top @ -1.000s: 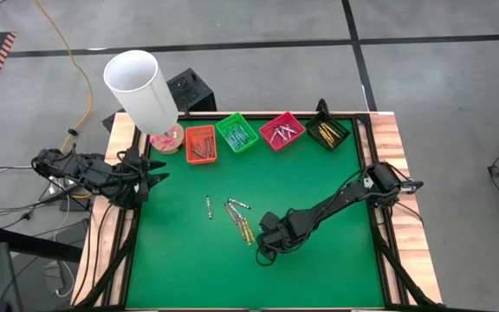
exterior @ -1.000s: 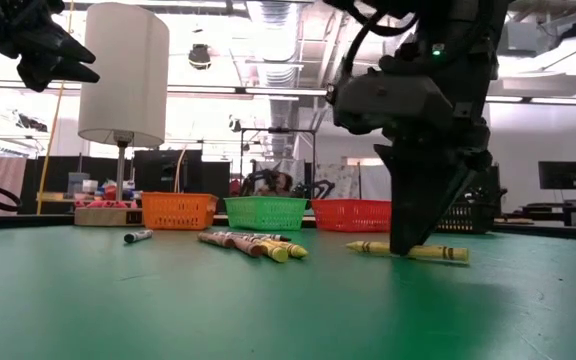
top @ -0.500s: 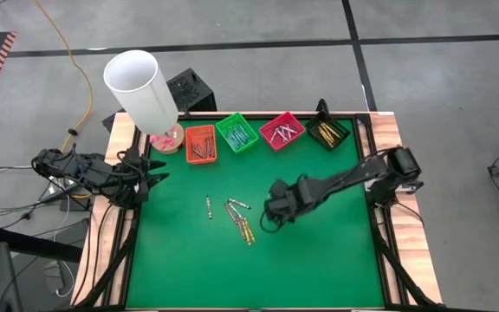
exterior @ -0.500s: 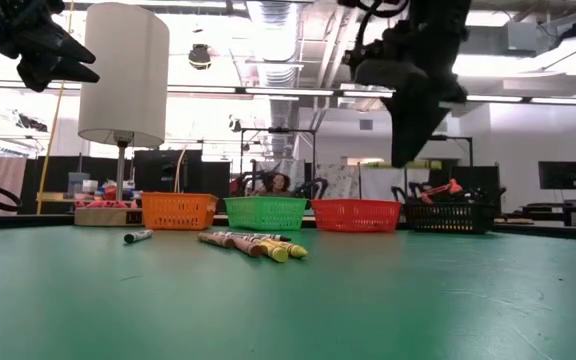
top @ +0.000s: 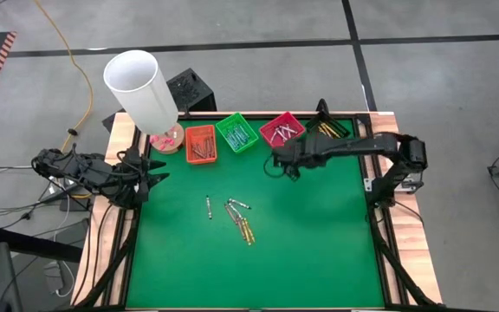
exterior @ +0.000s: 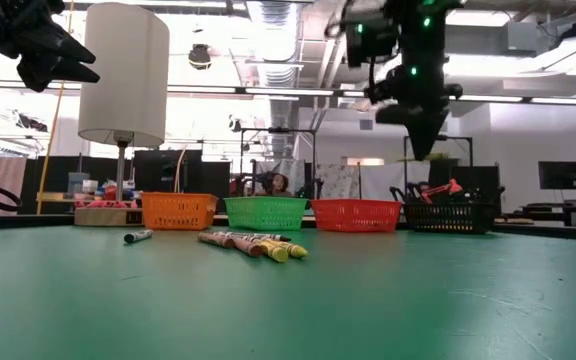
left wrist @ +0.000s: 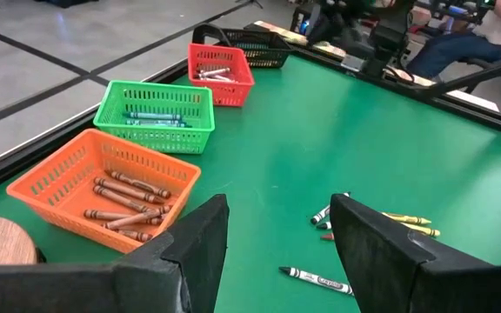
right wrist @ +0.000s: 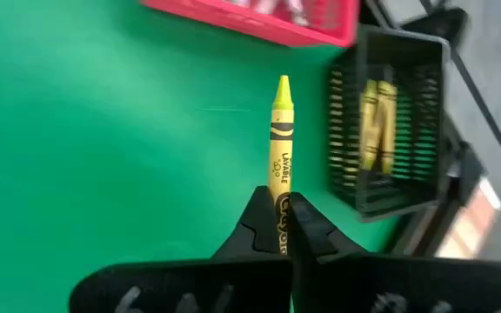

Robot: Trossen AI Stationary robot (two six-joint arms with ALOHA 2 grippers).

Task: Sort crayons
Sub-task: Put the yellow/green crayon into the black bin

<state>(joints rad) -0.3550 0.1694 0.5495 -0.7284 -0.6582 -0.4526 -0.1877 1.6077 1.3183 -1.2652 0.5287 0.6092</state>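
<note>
Yellow crayon (right wrist: 281, 165): thin stick, paper wrapper with black bands and lettering, pointed tip. Right gripper (right wrist: 283, 228) is clamped on its lower end; the tip projects straight out ahead of the fingers. Only the right wrist view shows this grip; in the high view the right gripper (top: 281, 163) is a dark shape above the green worktop (top: 310, 243) just short of the pink tray (top: 282, 131), crayon not discernible. Right wrist view also shows yellow crayons already lying in the black tray (right wrist: 390, 139), ahead of the gripper and to one side of the held tip. Loose crayons (top: 236, 217) lie in a small cluster on the worktop, well apart from the right gripper, nearer the left gripper (top: 154, 176). Left wrist view shows its fingers (left wrist: 203, 239) spread apart, empty, with brownish crayons in the orange tray (left wrist: 103, 187) and bluish ones in the green tray (left wrist: 156, 113).
</note>
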